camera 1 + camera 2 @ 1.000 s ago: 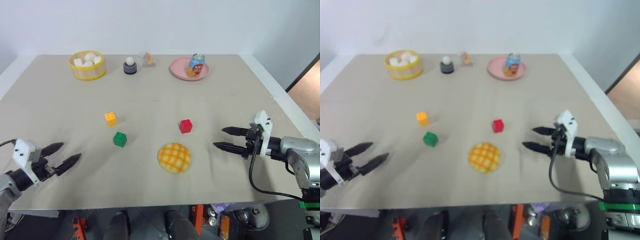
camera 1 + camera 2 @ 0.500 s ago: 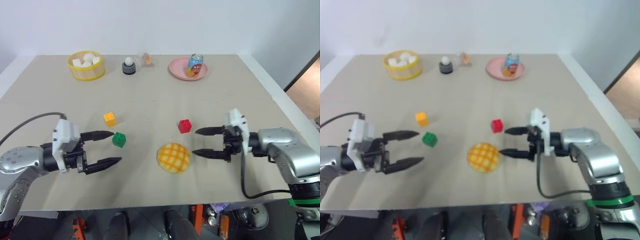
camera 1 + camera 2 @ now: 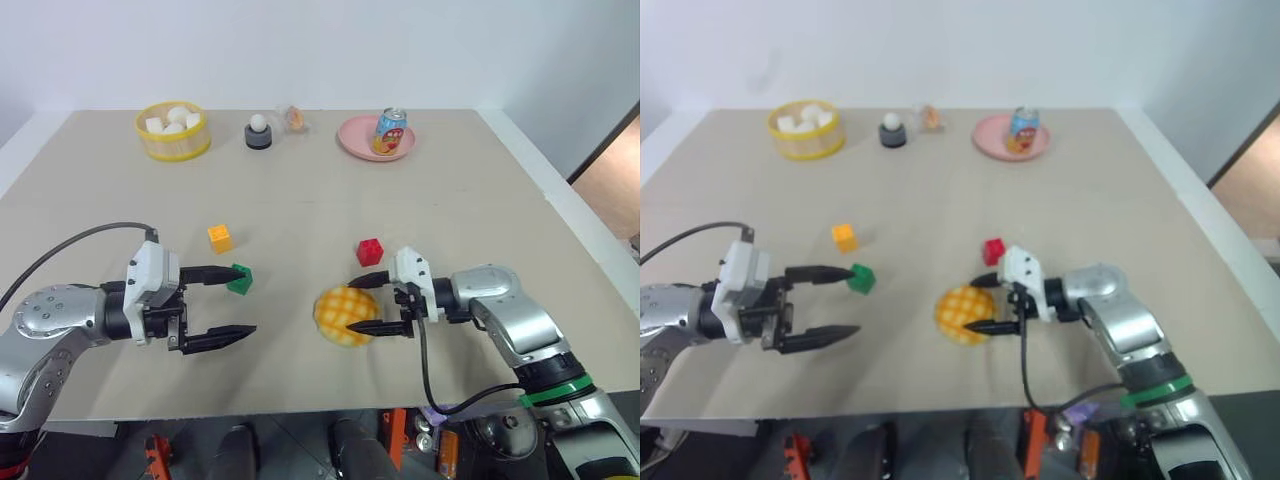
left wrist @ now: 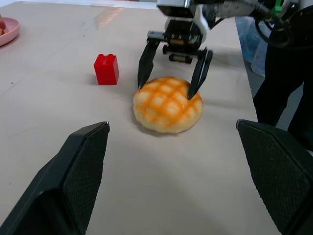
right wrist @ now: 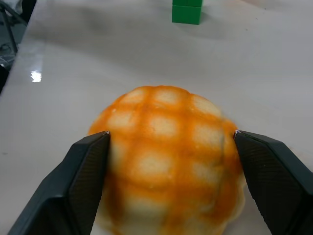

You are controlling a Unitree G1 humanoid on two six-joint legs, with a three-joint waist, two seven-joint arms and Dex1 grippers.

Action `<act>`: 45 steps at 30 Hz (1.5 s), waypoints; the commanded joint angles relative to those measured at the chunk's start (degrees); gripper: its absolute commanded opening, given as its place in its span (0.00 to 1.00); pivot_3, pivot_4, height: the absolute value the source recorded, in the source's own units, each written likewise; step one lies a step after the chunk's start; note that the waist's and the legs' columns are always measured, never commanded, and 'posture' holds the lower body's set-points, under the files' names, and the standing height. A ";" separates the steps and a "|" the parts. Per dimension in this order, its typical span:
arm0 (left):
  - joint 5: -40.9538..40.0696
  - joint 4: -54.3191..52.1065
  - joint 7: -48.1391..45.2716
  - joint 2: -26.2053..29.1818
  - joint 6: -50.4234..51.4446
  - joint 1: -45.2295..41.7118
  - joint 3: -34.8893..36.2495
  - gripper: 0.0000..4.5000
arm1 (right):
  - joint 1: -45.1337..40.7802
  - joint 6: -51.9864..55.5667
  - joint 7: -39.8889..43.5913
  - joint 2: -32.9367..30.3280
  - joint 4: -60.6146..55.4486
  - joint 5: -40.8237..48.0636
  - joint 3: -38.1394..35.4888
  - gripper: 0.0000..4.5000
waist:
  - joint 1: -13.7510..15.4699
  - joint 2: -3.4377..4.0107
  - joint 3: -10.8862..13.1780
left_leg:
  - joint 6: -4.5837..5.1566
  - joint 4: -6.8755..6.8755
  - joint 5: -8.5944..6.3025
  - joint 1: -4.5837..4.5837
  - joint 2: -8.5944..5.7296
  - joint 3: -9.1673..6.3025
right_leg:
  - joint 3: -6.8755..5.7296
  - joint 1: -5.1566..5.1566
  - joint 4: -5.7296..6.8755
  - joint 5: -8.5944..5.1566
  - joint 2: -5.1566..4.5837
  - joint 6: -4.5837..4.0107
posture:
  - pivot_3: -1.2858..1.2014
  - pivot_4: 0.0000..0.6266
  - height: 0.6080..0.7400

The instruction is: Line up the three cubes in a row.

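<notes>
Three studded cubes lie apart on the tan table: orange-yellow [image 3: 220, 238], green [image 3: 240, 279] and red [image 3: 370, 251]. My left gripper [image 3: 250, 300] is open and points right, with its far fingertip higher than the green cube and nothing between the fingers. My right gripper [image 3: 350, 305] points left and is open, its fingers [image 5: 88, 171] on either side of the yellow checkered bun [image 3: 345, 315], close against it. The red cube [image 4: 106, 69] sits just behind the bun [image 4: 167, 104], clear of the right gripper [image 4: 168, 88]. The green cube [image 5: 187, 11] lies beyond the bun in the right wrist view.
Along the far edge stand a yellow round basket [image 3: 173, 145] with white pieces, a dark holder with a white ball [image 3: 259, 132], a small wrapped item [image 3: 296, 119], and a pink plate [image 3: 350, 140] bearing a can [image 3: 391, 131].
Both arms swung in toward the middle. The left gripper came right toward the green cube. The right gripper moved left and down, past the red cube, to straddle the bun.
</notes>
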 commanded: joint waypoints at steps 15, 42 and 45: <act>5.31 5.09 -1.53 -4.30 -5.78 -7.16 -5.52 1.00 | 4.04 1.87 2.77 -4.55 0.60 -0.39 -1.92 0.15 | 0.37 -0.04 -0.04 | 0.01 0.09 0.01 0.07 -0.01 -0.04 | -0.01 0.15 0.04 0.04 0.00 0.02 | 0.52 0.24 1.00; 11.84 15.87 -5.42 -13.74 -13.09 -16.44 -14.36 1.00 | -24.13 -16.01 -30.63 -13.17 59.00 -19.10 -12.28 0.15 | 0.80 0.09 0.02 | 0.12 0.25 0.01 0.00 -0.06 0.17 | 0.12 0.21 0.04 0.06 -0.06 0.22 | 0.52 0.24 1.00; 11.84 15.89 -5.28 -13.67 -13.18 -16.34 -14.14 1.00 | -24.58 -16.72 -31.91 -11.41 61.01 -19.31 -12.72 0.28 | 0.35 0.15 0.02 | 0.13 0.22 0.02 -0.01 -0.11 0.16 | 0.19 0.22 0.04 0.05 -0.07 0.26 | 0.52 0.24 1.00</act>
